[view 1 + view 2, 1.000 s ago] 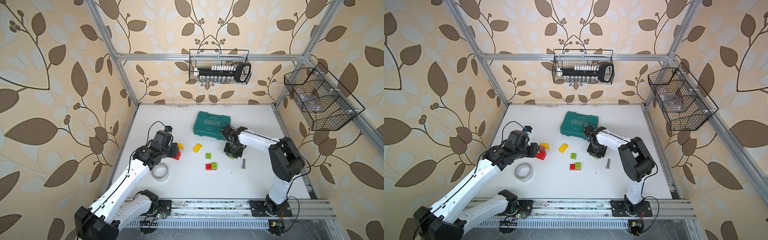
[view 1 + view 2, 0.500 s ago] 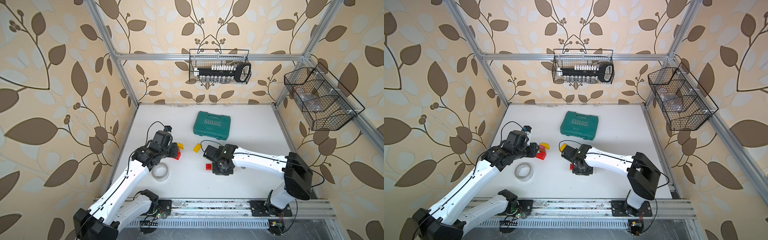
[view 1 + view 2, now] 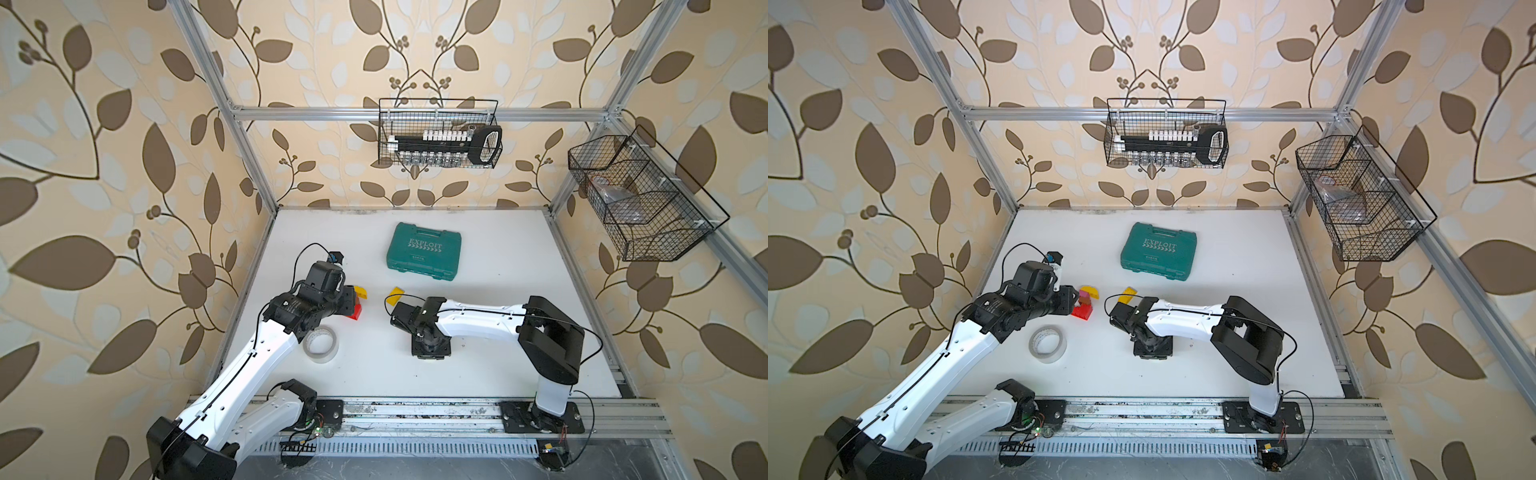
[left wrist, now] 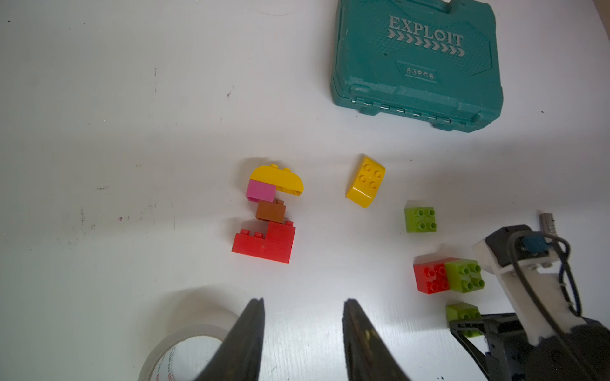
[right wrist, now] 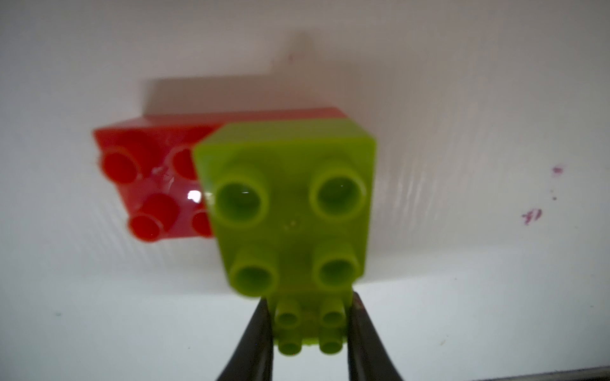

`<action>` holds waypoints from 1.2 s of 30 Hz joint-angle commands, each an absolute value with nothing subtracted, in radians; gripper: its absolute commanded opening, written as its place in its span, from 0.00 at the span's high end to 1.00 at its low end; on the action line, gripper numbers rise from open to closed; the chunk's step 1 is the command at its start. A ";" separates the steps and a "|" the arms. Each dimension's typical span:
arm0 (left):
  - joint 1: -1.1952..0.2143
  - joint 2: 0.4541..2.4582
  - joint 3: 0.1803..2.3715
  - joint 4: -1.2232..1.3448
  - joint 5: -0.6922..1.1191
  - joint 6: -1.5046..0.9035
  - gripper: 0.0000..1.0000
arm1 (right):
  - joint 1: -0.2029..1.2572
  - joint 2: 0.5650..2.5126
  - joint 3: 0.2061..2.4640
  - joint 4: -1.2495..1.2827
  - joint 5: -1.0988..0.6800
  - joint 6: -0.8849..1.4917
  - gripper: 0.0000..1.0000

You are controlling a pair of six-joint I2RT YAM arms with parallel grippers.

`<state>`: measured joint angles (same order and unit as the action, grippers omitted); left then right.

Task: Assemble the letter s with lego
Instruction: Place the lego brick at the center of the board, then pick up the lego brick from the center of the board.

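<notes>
A part-built lego stack point(image 4: 267, 214) lies flat on the table: a long red base, a small red, a brown, a pink and a curved yellow brick. It also shows in a top view point(image 3: 1084, 304). My left gripper point(image 4: 303, 305) hovers just short of the stack, open and empty. A loose yellow brick point(image 4: 364, 181) and a green brick point(image 4: 421, 219) lie apart. My right gripper point(image 5: 308, 316) is shut on a small green brick point(image 5: 307, 330), right beside a green brick point(image 5: 287, 204) that sits on a red one point(image 5: 148, 184). In both top views the right wrist point(image 3: 430, 349) hides these.
A teal toolbox point(image 3: 424, 251) lies at the back centre. A roll of clear tape point(image 3: 320, 344) sits by the left forearm. A grey bolt point(image 4: 547, 220) lies behind the right arm. Two wire baskets point(image 3: 440, 133) hang on the walls.
My right arm has swung left and toward the front, from beside the toolbox and bolt to the red and green pair. The left arm has hardly moved.
</notes>
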<state>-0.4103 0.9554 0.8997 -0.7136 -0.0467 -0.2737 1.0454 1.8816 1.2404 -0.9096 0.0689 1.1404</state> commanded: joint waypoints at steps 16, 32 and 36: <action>-0.397 0.989 0.894 -0.697 0.110 -0.274 0.54 | 1.034 1.747 1.383 -1.078 0.156 1.046 0.39; -0.430 1.118 0.848 -0.741 0.622 -0.292 0.37 | 0.785 2.060 1.747 -1.175 0.100 0.828 0.39; -0.435 1.118 0.837 -0.737 0.613 -0.294 0.35 | 0.779 2.137 1.806 -1.180 0.090 0.846 0.40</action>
